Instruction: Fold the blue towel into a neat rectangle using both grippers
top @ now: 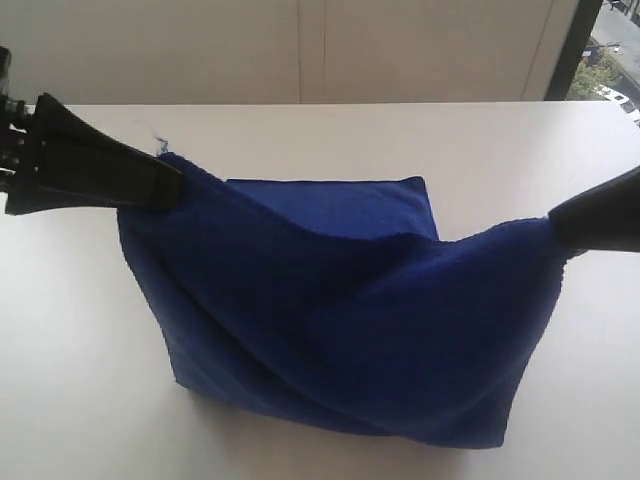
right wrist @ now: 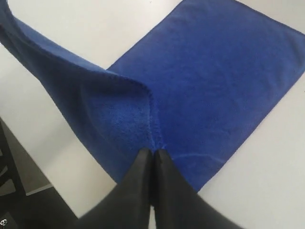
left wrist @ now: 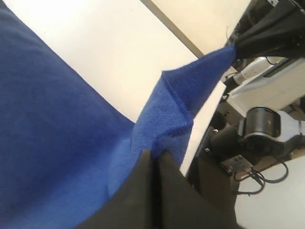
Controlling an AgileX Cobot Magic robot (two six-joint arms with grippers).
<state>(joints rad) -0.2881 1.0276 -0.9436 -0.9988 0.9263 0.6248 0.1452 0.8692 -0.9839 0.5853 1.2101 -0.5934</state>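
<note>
The blue towel (top: 340, 330) hangs lifted by two corners above the white table (top: 70, 350), sagging in the middle, with its far part (top: 340, 205) lying flat behind. My left gripper (top: 172, 180) is shut on the towel's left corner; in the left wrist view its black fingers pinch the hemmed edge (left wrist: 155, 153). At the right, my right gripper (top: 553, 222) is shut on the other corner, and the right wrist view has its tips (right wrist: 153, 152) clamping the fabric over the flat part of the blue towel (right wrist: 219, 81).
A pale wall (top: 300, 50) runs behind the table's far edge, with a window strip (top: 610, 60) at the upper right. The robot's base and cables (left wrist: 267, 138) stand beside the table's edge.
</note>
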